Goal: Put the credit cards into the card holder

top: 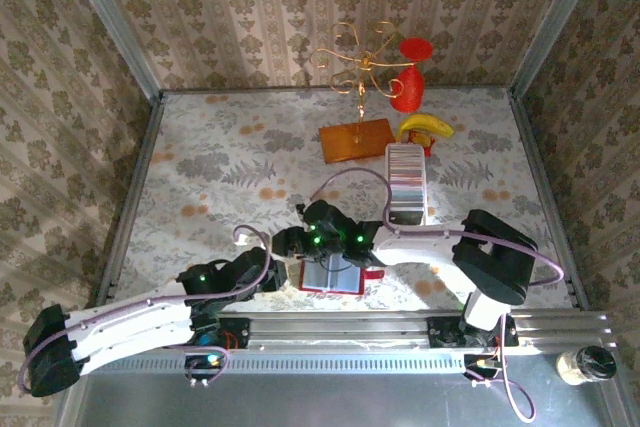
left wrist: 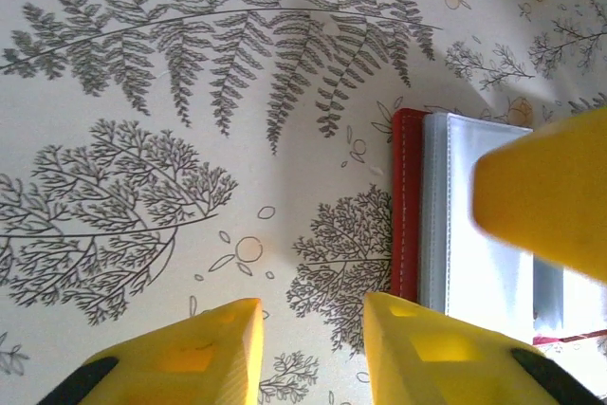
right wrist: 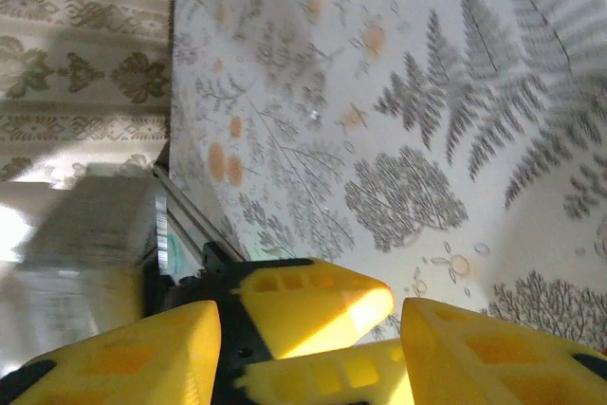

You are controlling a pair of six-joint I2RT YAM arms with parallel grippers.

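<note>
Left wrist: I see the left end effector [left wrist: 313, 315] released, empty, over the bench [left wrist: 142, 263] beside the open red card holder [left wrist: 410, 206]. Right end effector [right wrist: 311, 315] released too, holding nothing.

open red card holder [top: 331, 276], striped row of credit cards [top: 406, 181] beyond

Two white arms, black at the joints
Left arm [top: 130, 325] and right arm [top: 425, 242] carry purple cables [top: 352, 173] and green lights; fingers [left wrist: 436, 353] are yellow wedges with square recesses.
</note>
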